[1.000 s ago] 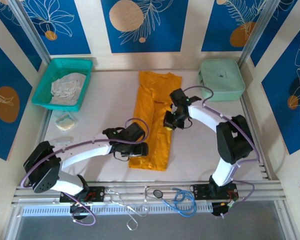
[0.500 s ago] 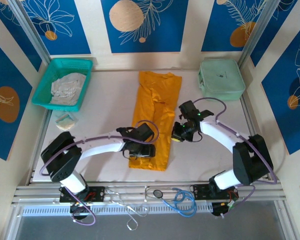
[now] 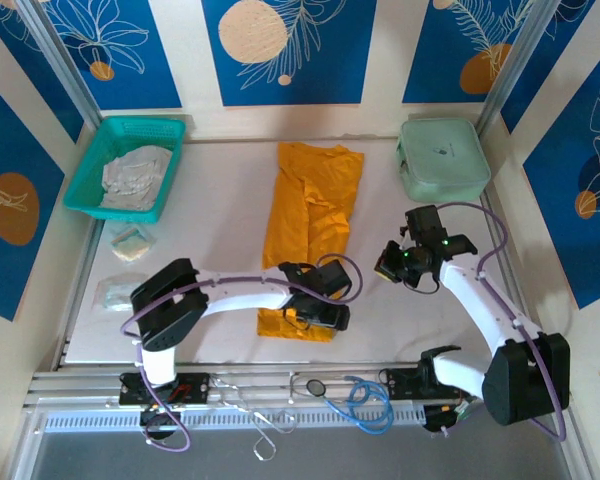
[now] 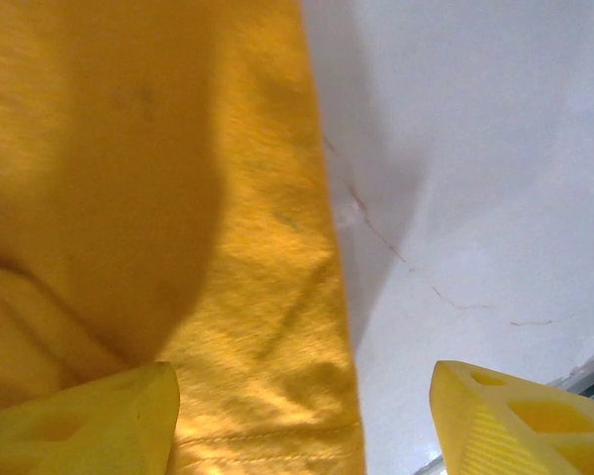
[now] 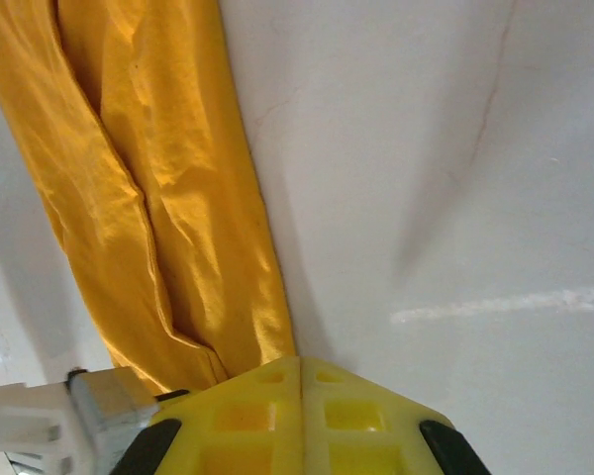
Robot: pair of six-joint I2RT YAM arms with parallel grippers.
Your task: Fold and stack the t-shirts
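Observation:
The mustard-orange t-shirt [image 3: 312,230] lies folded into a long narrow strip down the middle of the table. My left gripper [image 3: 318,316] hovers open over the strip's near right corner. In the left wrist view the hemmed corner of the t-shirt [image 4: 267,327] sits between the wide-apart yellow fingers [image 4: 89,421] of the left gripper [image 4: 307,426]. My right gripper [image 3: 388,267] is over bare table to the right of the shirt. Its fingers [image 5: 302,401] are pressed together with nothing held, and the t-shirt [image 5: 148,198] lies beyond them to the left. The pale whitish-grey garment [image 3: 135,176] lies crumpled in the basket.
The teal mesh basket [image 3: 85,186] stands at the back left and the mint-green case [image 3: 443,160] at the back right. A small pale packet [image 3: 132,242] and a clear bag [image 3: 115,291] lie near the left edge. White table [image 3: 220,220] surrounds the shirt.
My left gripper has slid right across the shirt's near end to its right corner. My right arm has swung right, off the shirt and onto bare table.

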